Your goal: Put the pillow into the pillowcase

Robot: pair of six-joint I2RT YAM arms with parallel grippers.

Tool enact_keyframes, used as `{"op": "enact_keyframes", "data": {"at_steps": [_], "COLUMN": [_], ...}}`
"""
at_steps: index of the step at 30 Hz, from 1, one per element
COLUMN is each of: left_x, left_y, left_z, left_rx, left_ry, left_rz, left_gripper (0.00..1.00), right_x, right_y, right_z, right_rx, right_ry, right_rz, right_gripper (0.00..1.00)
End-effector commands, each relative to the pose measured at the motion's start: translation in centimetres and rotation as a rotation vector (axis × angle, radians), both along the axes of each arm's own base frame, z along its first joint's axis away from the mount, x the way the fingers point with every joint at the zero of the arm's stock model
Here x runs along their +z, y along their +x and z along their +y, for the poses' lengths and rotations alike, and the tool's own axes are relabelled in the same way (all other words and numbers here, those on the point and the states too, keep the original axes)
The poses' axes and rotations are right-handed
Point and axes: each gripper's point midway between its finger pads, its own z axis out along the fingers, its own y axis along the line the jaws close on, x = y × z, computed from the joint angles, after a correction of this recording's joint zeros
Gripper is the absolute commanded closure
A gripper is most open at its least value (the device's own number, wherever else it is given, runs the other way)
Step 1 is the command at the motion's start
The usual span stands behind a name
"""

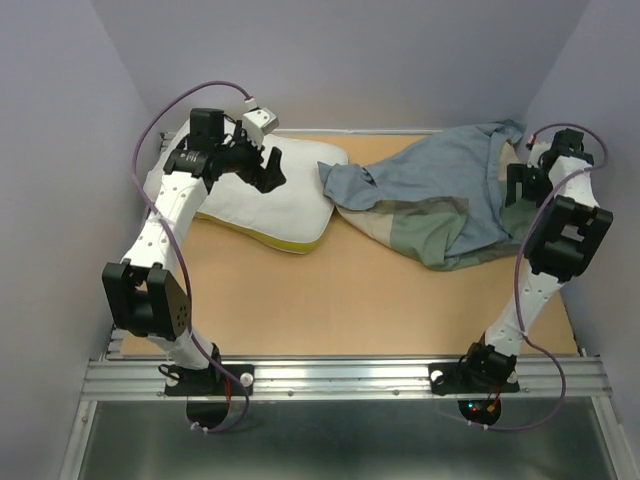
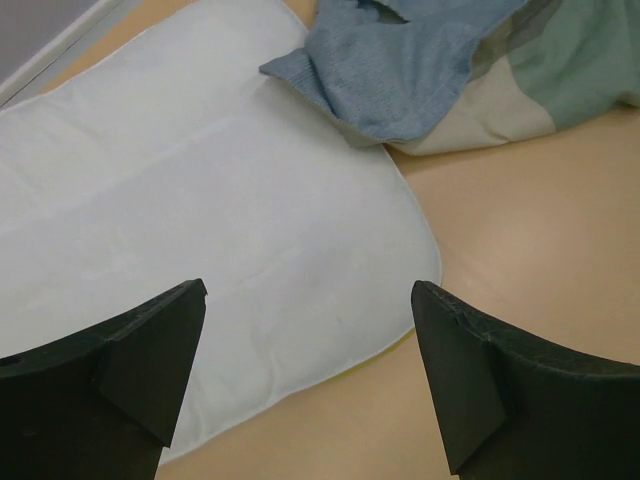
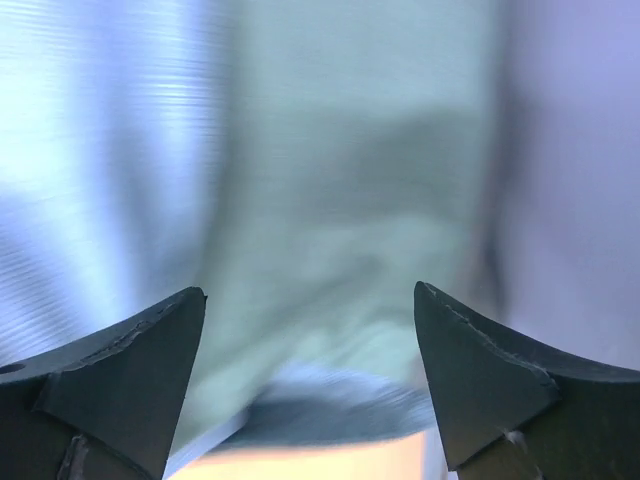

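The pillowcase (image 1: 440, 205) is sprawling crumpled across the far right of the table (image 1: 380, 300). It is probably behaving as light, limp, sliding cloth, so pinching one layer at the edge of its opening, wherever that is hiding among the folds, is looking best. It is showing grey-blue on top, with green and tan blocks nearer. The pillow (image 1: 295, 200) is lying flat at the far left, a corner of the case touching its right end. It is likely handling as soft, squashy bulk, inviting a grip at a corner, and it is showing white quilting with a yellow near edge. The left gripper (image 2: 308, 375) is hovering over it, jaws gaping and empty. The right gripper (image 3: 310, 380) is gaping beside blurred cloth, clamping nothing.
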Motion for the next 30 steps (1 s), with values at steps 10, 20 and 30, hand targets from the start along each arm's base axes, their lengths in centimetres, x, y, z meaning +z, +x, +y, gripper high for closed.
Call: {"op": "enact_keyframes", "data": {"at_steps": [10, 20, 30], "left_x": [2.7, 2.2, 1.0], "left_y": [-1.1, -1.5, -0.8], "left_z": [-1.7, -0.8, -0.4], "left_rx": [-0.101, -0.063, -0.026], "left_ry": [-0.093, -0.053, -0.047], "left_rz": [-0.039, -0.050, -0.029], "left_gripper": [0.06, 0.06, 0.06], "right_x": [8.7, 4.8, 4.1], "right_y": [2.0, 1.7, -1.1], "right_z": [15.4, 18.4, 20.8], "right_rx": [0.394, 0.427, 0.481], "right_ry": [0.335, 0.535, 0.604], "right_rz": [-0.189, -0.107, -0.056], "right_gripper": [0.12, 0.16, 0.62]}}
